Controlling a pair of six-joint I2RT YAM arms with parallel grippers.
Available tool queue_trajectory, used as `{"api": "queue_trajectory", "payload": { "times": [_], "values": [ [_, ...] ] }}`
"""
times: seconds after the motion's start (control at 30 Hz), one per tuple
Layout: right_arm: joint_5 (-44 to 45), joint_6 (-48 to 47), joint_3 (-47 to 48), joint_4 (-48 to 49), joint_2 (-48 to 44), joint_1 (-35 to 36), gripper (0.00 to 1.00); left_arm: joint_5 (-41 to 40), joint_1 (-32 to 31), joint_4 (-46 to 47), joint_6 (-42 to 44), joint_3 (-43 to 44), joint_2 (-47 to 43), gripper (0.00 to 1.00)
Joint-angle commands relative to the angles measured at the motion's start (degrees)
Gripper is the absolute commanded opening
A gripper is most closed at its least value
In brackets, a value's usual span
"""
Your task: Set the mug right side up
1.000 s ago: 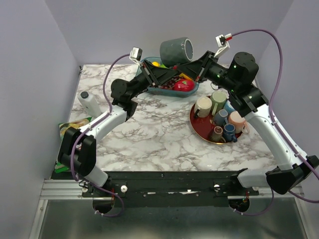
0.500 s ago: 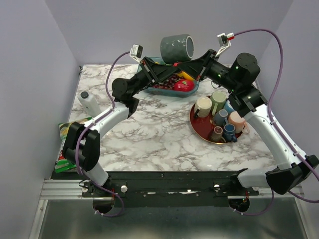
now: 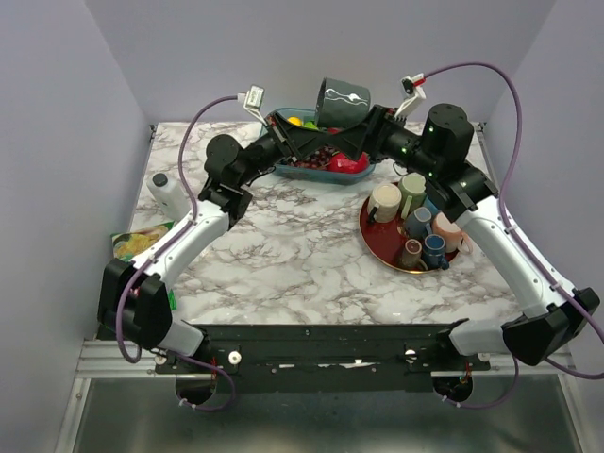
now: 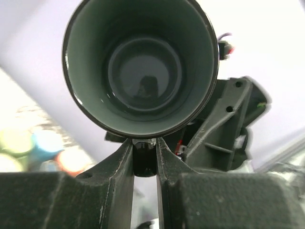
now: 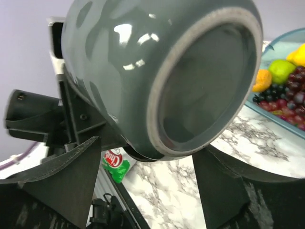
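The dark grey glazed mug (image 3: pixel 342 102) has rotated lower at 12 o'clock; uprighting is incomplete. Left fingers (image 4: pixel 121 176) clamp it narrowly; right fingers (image 5: pixel 71 171) are wide, grip unconfirmed.

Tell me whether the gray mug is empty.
Empty: the left wrist view looks straight into the mug and shows only its bare glazed bottom.

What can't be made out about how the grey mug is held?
- Grip of the right gripper: in the right wrist view its fingertips show wide apart, contact with the grey mug unclear; top view too small.
- Handle: unseen in every view; the dark piece clamped in the left gripper, left wrist view, may be it.
- The fruit bin: top view, mostly hidden under both grippers.
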Motion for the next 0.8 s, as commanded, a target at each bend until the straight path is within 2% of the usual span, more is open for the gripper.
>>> {"api": "queue_trajectory", "payload": {
  "times": [0.0, 0.03, 0.1, 0.13, 0.33, 0.5, 0.77],
  "values": [
    [5.5, -1.1, -0.2, -4.1, 0.4, 0.2, 0.86, -5.7, 0.3, -18.9, 17.4, 3.3, -6.5, 0.00],
    [6.2, -1.2, -0.1, -4.6, 0.5, 0.2, 0.87, -7.1, 0.4, -25.7, 23.0, 4.1, -6.9, 0.00],
    [8.1, -1.2, -0.1, -6.4, 0.4, 0.1, 0.88, -11.1, 0.4, -32.3, 28.1, 6.4, -8.3, 0.00],
    [8.5, -1.4, -0.3, -6.9, 0.3, 0.0, 0.90, -12.4, 0.4, -38.2, 33.2, 7.1, -8.6, 0.00],
    [14.8, -2.3, -0.7, -12.2, -0.6, -0.8, 0.93, -28.8, 0.4, -58.3, 46.9, 11.6, -9.8, 0.00],
    [19.8, -3.3, -1.2, -17.2, -0.7, -1.6, 0.94, -40.9, 0.4, -61.7, 52.2, 6.4, -11.7, 0.00],
    [19.7, -2.4, -3.8, -18.9, -0.5, -2.2, 0.95, -54.7, 0.4, -56.2, 51.9, -6.3, -12.3, 0.00]
  ]
}}
